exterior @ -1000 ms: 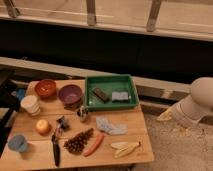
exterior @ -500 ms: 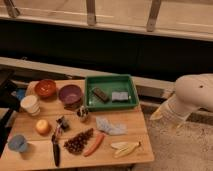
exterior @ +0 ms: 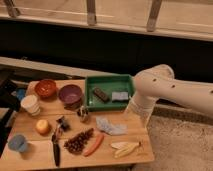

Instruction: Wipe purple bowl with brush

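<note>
Arm has swung in from 3 o'clock since a sec ago. The gripper (exterior: 134,109) now hangs over the right edge of the table (exterior: 107,158), at 4 o'clock of the green tray (exterior: 107,78), jaws spread, holding nothing. Purple bowl (exterior: 70,93) sits upright at table's 11 o'clock, w/ orange bowl (exterior: 46,88) at its 9. Brush (exterior: 56,151) lies flat near 7 o'clock (well apart from gripper), carrot (exterior: 93,145) at its 3.
</note>
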`<state>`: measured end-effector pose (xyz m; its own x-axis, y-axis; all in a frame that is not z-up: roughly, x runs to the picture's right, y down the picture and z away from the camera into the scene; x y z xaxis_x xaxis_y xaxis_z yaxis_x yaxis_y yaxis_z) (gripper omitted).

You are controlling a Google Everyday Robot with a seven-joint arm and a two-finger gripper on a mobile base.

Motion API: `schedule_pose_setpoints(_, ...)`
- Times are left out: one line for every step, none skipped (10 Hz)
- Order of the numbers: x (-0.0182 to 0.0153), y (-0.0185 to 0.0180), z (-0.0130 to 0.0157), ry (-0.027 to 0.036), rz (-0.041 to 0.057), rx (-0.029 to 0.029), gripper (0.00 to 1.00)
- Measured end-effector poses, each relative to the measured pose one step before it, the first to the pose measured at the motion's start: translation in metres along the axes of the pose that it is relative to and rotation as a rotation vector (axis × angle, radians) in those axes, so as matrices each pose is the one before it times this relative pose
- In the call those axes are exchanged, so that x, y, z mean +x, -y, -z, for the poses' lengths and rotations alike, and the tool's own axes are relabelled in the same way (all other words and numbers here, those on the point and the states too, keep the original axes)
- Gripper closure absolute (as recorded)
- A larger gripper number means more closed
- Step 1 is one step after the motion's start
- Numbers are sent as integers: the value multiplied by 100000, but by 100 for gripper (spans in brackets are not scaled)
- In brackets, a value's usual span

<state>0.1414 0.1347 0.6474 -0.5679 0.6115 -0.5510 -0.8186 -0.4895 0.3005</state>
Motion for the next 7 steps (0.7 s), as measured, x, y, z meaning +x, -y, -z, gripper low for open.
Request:
schedule_pose_setpoints(-94, 283, 10, -8, -539, 209, 35)
schedule_pose_setpoints(26, 116, -9, -157, -99, 296, 35)
schedule_pose_setpoints(62, -233, -19, -15, 431, -140, 35)
schedule_pose_setpoints(-40, 80, -16, 12, -164, 50, 35)
schedule_pose_setpoints(-38, 116, -54, 119, 35, 200, 35)
schedule_pose_setpoints(63, -363, -121, 245, 1415, 310, 35)
schedule_pose_setpoints(298, -1015, -161, 241, 2865, 320, 35)
